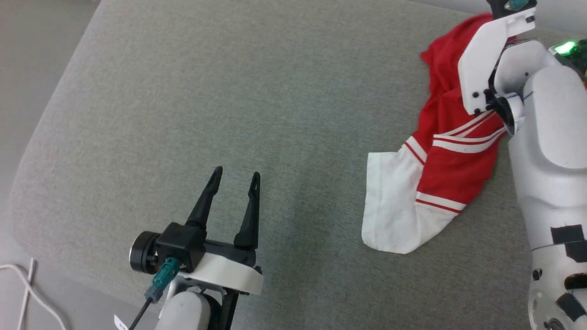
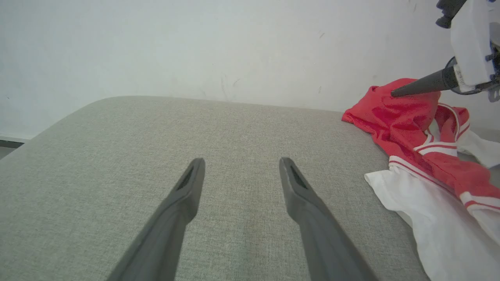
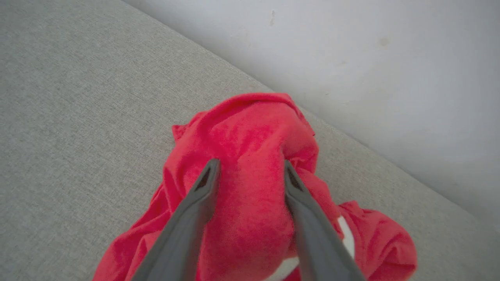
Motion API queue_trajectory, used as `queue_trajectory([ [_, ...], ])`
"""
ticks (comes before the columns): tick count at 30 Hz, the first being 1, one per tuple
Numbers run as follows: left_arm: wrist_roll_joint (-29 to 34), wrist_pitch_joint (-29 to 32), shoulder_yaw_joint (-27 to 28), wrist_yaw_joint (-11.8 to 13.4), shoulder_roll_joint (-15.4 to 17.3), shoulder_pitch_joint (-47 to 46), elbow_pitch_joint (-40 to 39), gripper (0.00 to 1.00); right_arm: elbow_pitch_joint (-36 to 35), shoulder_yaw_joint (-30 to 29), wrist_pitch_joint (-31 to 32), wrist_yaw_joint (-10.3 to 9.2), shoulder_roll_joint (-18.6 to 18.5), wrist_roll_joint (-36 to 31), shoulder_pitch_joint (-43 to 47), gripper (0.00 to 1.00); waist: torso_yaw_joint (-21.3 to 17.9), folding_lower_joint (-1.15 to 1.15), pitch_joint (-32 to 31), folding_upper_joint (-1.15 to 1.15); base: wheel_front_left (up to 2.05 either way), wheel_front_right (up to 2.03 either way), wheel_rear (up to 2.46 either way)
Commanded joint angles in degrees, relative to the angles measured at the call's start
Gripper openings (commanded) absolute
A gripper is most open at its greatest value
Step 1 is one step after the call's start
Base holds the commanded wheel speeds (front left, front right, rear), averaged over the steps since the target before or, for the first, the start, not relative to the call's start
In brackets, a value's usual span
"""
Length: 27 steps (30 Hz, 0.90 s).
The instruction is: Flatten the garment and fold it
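The right claw (image 3: 250, 163) spreads open around a hump of the shirt (image 3: 242, 117), letting it go; the left claw (image 1: 237, 173) hangs open, empty.

Garment (image 1: 447, 165): red body; white sleeve; red/white stripe trim at sleeve seam & hem.
Surface (image 1: 275, 91): grey-green, fine woven fleck.
Left tool (image 1: 236, 172): black fingers & block, white collar; teal connector (image 1: 161, 275) w/ black lead.
Right tool (image 3: 251, 162): dk grey fingers.
Right arm (image 1: 550, 151): white shell, black patches, green light (image 1: 565, 47).
Wall (image 2: 234, 47): off-white, faint marks.
Cable (image 1: 27, 284): white.
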Motion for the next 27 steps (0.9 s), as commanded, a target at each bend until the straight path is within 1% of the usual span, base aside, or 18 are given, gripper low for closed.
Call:
queue_trajectory([
  [1,-0.3,-0.3,-0.2,0.2,-0.3,-0.7,0.3,1.0,0.7,-0.2,-1.0,-0.04,0.6,-0.5,-0.6,1.0,1.2,-0.01,1.0,0.0,0.0,0.0,0.0],
  [4,-0.3,-0.3,-0.1,0.5,-0.4,-0.6,0.6,1.0,2.3,0.8,-3.2,-0.04,1.4,0.2,-1.4,1.0,0.2,-0.01,-0.1,0.0,0.0,0.0,0.0],
  [7,0.2,-0.3,0.2,0.9,-0.4,-0.1,0.6,1.0,2.3,2.3,-6.3,-0.04,1.8,2.8,-1.9,1.0,-1.4,-0.01,-1.8,0.0,0.0,0.0,0.0],
  [9,0.5,-0.3,0.7,1.0,-0.2,0.6,0.4,1.0,1.0,3.6,-8.6,-0.04,2.0,5.1,-1.2,1.0,-2.8,-0.01,-3.3,0.0,0.0,0.0,0.0],
  [12,1.0,-0.3,1.6,1.4,0.4,2.0,0.0,1.0,-3.5,4.9,-12.6,-0.04,2.1,8.9,1.9,1.0,-5.2,-0.01,-5.7,0.0,0.0,0.0,0.0],
  [15,1.2,-0.3,2.4,1.8,1.2,3.6,-0.5,1.0,-10.9,4.5,-15.5,-0.04,1.5,11.9,7.6,1.0,-7.6,-0.01,-7.7,0.0,0.0,0.0,0.0],
  [18,1.4,-0.3,3.0,2.2,1.8,5.1,-1.2,1.0,-20.6,2.2,-17.0,-0.04,1.2,14.0,16.1,1.0,-9.7,-0.01,-9.4,0.0,0.0,0.0,0.0],
  [24,1.6,-0.3,3.8,2.5,2.9,7.7,-3.7,1.0,-42.5,-5.6,-19.6,-0.04,2.1,15.0,36.0,1.0,-13.3,-0.01,-11.2,0.0,0.0,0.0,0.0],
  [25,1.6,-0.3,4.0,2.6,3.1,8.0,-4.1,1.0,-45.6,-7.0,-20.5,-0.04,2.3,15.0,39.2,1.0,-13.8,-0.01,-11.3,0.0,0.0,0.0,0.0],
  [27,1.7,-0.3,4.3,2.7,3.3,8.5,-4.9,1.0,-49.9,-9.9,-22.7,-0.04,2.4,17.7,45.3,1.0,-14.6,-0.01,-11.4,0.0,0.0,0.0,0.0],
])
